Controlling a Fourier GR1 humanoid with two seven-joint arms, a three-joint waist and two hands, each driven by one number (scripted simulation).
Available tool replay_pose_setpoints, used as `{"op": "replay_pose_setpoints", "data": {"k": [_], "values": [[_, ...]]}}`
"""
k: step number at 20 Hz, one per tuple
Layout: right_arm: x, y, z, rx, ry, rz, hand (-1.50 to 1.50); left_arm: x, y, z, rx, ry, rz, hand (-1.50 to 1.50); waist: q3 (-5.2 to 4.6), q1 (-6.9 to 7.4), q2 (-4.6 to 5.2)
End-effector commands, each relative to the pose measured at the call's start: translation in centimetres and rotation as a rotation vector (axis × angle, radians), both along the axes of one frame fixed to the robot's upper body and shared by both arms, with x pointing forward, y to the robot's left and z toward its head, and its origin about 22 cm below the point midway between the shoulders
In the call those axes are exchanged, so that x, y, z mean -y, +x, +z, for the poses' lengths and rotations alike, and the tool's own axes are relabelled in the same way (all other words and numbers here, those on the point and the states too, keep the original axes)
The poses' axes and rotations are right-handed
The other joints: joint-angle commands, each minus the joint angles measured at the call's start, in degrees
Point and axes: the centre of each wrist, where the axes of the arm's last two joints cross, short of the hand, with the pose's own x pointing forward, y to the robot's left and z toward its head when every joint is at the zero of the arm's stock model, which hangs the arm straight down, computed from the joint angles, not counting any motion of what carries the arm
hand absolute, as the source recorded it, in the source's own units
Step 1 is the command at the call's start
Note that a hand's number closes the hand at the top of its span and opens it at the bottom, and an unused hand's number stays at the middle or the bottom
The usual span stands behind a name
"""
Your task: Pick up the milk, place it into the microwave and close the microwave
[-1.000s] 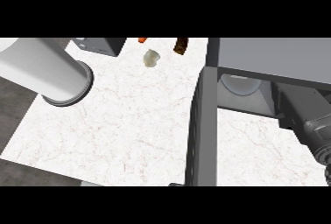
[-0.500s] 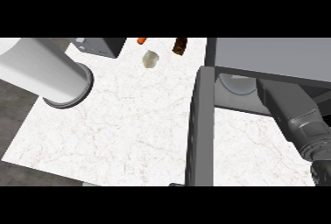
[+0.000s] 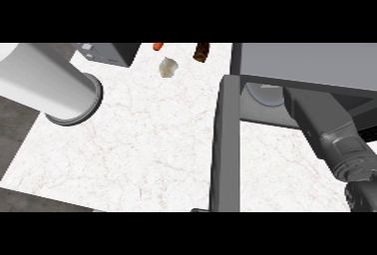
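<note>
Since the earlier frame, the right forearm has pushed a little further up and to the left, deeper into the open mouth of the microwave. Everything else sits much as it did. The right hand is hidden under the microwave's grey top, so its state cannot be told.

The microwave door stands open, seen edge-on as a dark upright bar running down the white marble bench. Inside the cavity, just left of the forearm, is a pale rounded shape. It may be the milk, but that cannot be told for sure.

A broad pale cylinder stands on the bench at the upper left, well apart from the microwave. The left hand does not show.

Along the bench's far edge are a dark grey box, a small orange item, a brown item and a pale lump.
</note>
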Motion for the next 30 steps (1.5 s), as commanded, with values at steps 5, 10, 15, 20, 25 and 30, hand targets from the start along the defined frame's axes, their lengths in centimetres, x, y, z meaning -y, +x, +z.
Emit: {"op": "replay_pose_setpoints", "data": {"k": [5, 10, 15, 20, 25, 30], "values": [[-1.1, 1.0, 2.3, 0.024, -0.027, 0.012, -1.5, 1.0, -0.5, -1.9, -0.042, -0.027, -0.002, -1.5, -2.29, -1.79, -2.67], [-0.4, 0.5, 1.1, 0.001, -0.01, 0.058, -1.5, 2.2, 0.1, -3.2, -0.034, -0.028, -0.033, -1.5, -2.29, -3.74, -2.79], [0.6, -0.9, -1.8, -0.041, 0.126, 0.173, -1.5, 3.5, 0.0, -4.5, -0.043, -0.04, -0.134, -1.5, -2.23, -5.7, -3.49], [0.5, -1.2, -2.6, -0.043, 0.275, 0.329, -1.5, 5.1, 0.4, -6.5, -0.088, -0.025, -0.25, -1.5, -2.3, -7.35, -4.14], [0.1, -3.7, -7.1, -0.063, 0.423, 0.417, -1.5, 6.1, 1.7, -7.4, -0.135, 0.026, -0.333, -1.5, -2.36, -9.02, -4.81], [-1.6, -7.7, -12.6, -0.113, 0.506, 0.463, -1.5, 7.6, 1.8, -8.2, -0.144, 0.08, -0.312, -1.5, -2.47, -10.59, -5.76]]}}
